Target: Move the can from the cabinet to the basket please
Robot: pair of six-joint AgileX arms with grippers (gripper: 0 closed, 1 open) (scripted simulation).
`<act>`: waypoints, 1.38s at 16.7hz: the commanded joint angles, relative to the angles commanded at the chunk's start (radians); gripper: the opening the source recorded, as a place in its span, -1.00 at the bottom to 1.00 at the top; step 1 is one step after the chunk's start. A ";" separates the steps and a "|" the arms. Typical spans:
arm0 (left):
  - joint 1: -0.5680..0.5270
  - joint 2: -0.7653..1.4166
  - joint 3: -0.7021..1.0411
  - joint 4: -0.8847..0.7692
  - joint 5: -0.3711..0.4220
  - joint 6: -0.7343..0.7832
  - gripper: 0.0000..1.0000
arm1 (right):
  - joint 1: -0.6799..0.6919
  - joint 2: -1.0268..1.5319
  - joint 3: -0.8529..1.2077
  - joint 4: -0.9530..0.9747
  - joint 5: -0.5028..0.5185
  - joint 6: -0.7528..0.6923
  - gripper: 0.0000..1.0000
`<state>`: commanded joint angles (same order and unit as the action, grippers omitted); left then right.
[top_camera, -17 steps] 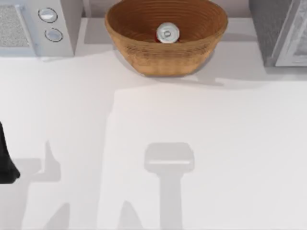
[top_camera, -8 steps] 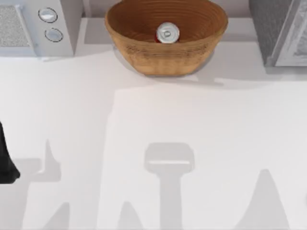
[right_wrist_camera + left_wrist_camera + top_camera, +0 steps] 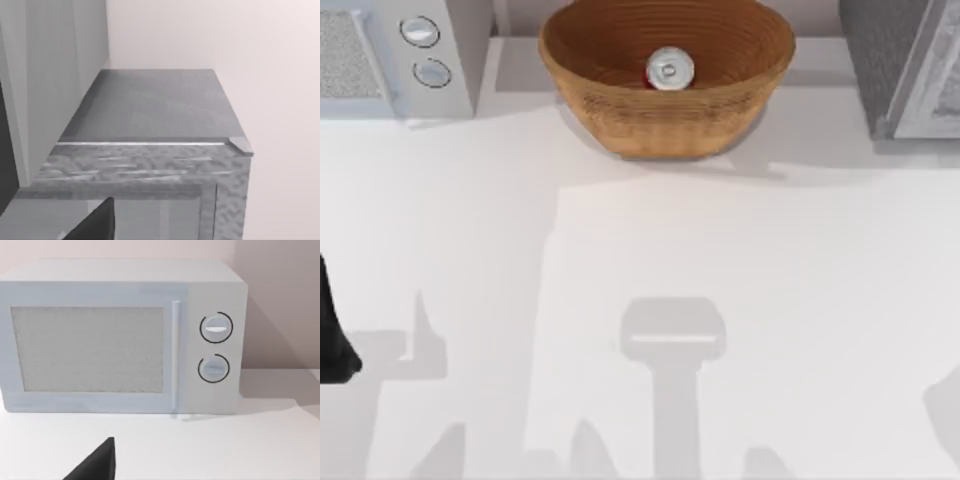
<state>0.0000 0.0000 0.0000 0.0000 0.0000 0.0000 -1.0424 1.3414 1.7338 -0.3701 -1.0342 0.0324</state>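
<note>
Can (image 3: 669,70) upright inside basket (image 3: 666,75), table's 12 o'clock; cabinet (image 3: 903,65) at 1–2 o'clock. Task looks done. Can likely light, rigid, thin-walled, slick: grip mid-body, gently. Left arm parked at 9 o'clock edge; both claws' state: cannot tell.

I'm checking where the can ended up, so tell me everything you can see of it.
The can stands upright inside the basket, near the middle of its coiled floor, at the table's far edge. From above it shows a round silver top with a pull tab and a sliver of red side at its lower left. Nothing grips it; it touches just the basket.
</note>
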 joint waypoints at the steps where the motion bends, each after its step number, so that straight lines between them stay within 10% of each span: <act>1: 0.000 0.000 0.000 0.000 0.000 0.000 1.00 | 0.001 -0.002 0.009 -0.009 0.000 0.000 1.00; 11: 0.000 0.000 0.000 0.000 0.000 0.000 1.00 | 0.134 0.011 0.038 -0.014 0.140 -0.005 1.00; 23: 0.000 0.000 0.000 0.000 0.000 0.000 1.00 | 1.047 -0.015 0.048 -0.048 1.043 -0.010 1.00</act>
<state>0.0000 0.0000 0.0000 0.0000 0.0000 0.0000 0.0049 1.3267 1.7814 -0.4180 0.0085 0.0219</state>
